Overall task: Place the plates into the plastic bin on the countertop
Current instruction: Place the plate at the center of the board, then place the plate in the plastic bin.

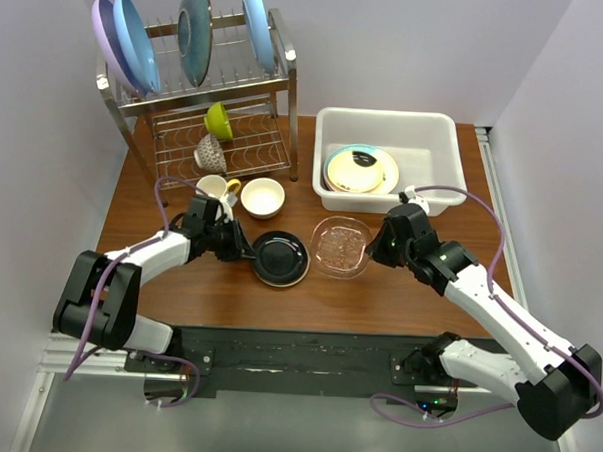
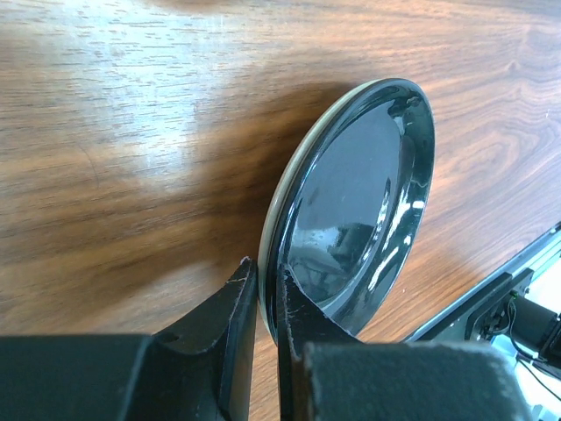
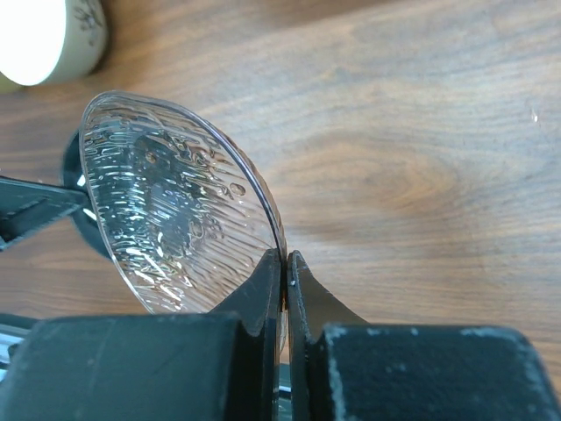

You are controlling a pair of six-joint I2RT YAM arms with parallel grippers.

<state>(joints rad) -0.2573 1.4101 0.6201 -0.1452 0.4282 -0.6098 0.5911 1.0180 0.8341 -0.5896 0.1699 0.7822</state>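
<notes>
Glossy black plate [image 2: 351, 210] looks slick and rigid; the left tool [image 2: 266, 274] pinches its rim. The right tool [image 3: 285, 260] clamps the probably brittle glass plate [image 3: 166, 202] by its edge.

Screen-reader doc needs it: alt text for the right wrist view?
The right hand pinches the rim of a textured clear glass plate, with the wood countertop behind it. A pale cup or bowl shows at top left.

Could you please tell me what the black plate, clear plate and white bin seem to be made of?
The black plate looks like glazed ceramic: glossy, mirror-like reflections, cream edge underneath. The clear plate is glass or clear plastic: see-through, rippled texture. The white bin is probably plastic: smooth, matte, thick rounded rim.
</notes>
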